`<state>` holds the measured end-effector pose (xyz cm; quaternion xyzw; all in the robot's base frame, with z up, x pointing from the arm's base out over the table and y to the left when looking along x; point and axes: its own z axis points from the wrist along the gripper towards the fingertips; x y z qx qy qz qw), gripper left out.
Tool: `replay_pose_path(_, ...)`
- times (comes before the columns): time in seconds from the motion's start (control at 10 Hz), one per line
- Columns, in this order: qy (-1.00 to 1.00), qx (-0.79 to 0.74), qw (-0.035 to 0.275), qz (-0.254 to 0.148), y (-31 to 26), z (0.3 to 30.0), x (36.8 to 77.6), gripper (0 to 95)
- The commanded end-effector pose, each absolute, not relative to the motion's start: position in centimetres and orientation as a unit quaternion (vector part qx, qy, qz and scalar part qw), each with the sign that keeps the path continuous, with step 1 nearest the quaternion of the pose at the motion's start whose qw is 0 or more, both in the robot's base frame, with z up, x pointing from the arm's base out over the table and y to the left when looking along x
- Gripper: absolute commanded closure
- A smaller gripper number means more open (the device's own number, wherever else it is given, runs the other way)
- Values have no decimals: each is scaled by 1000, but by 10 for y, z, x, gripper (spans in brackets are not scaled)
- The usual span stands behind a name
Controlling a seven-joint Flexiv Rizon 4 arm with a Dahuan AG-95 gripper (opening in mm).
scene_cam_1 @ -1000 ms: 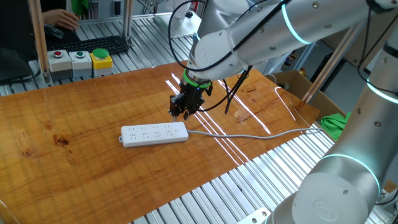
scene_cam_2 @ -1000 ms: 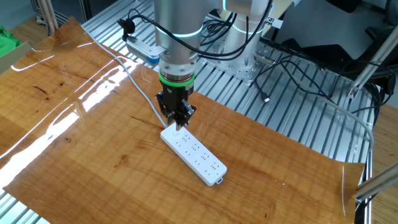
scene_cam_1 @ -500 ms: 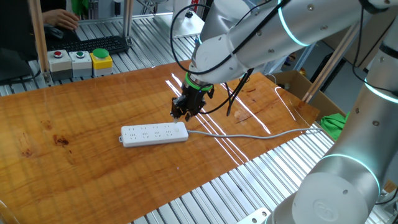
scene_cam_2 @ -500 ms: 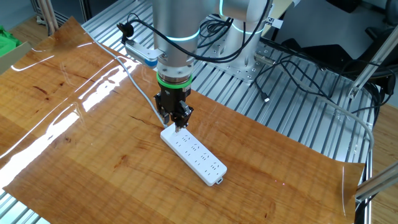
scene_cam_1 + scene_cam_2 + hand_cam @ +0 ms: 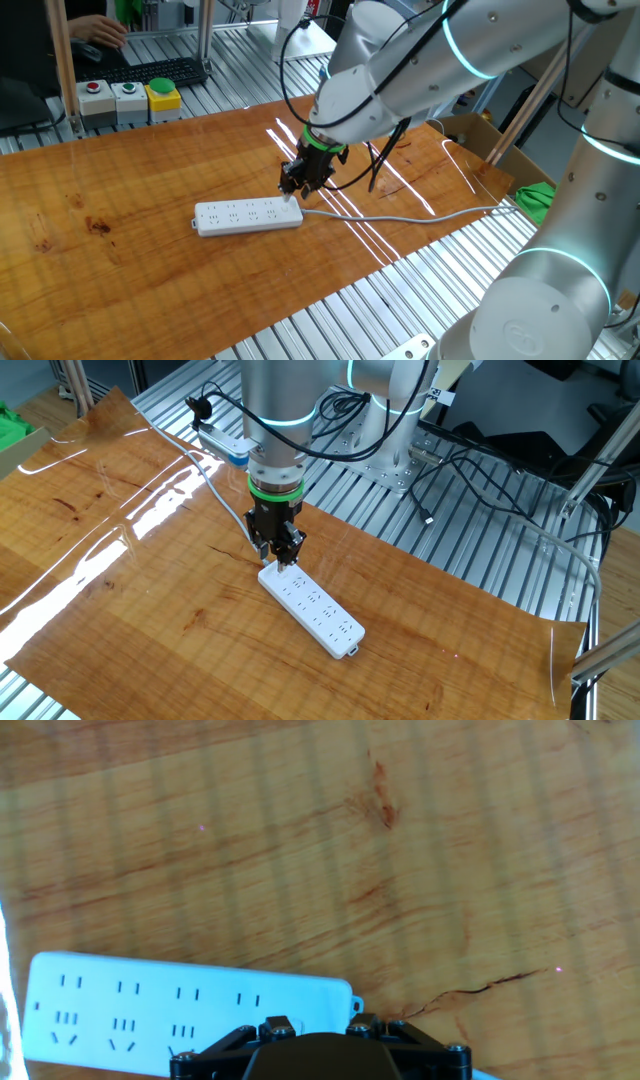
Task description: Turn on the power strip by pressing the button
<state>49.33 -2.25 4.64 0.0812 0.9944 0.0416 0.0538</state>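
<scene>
The white power strip (image 5: 245, 214) lies flat on the wooden table, its grey cable (image 5: 400, 218) running off to the right. It also shows in the other fixed view (image 5: 312, 605) and in the hand view (image 5: 150, 1010). My gripper (image 5: 292, 192) hangs just above the strip's cable end, fingers pointing down (image 5: 283, 562). The button shows as a small disc at the strip's cable end in one fixed view. In the hand view a faint outline of the button (image 5: 300, 1020) shows at the strip's cable end, by the gripper's body. My fingertips are hidden there, so their state does not show.
Red and green knobs on grey and yellow boxes (image 5: 130, 97) and a black keyboard (image 5: 160, 70) sit at the table's far left. A cardboard box (image 5: 480, 135) and a green object (image 5: 540, 197) lie at the right edge.
My gripper has come down and shifted slightly towards the strip's cable end. The strip has not moved.
</scene>
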Motion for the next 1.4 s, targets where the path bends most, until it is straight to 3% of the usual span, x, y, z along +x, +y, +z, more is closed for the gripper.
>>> replay_pose_path(0.1, 994, 83, 54, 41, -23, 44, 491, 570)
replay_pose_path(1.4, 994, 86, 60, 41, -24, 35, 489, 570)
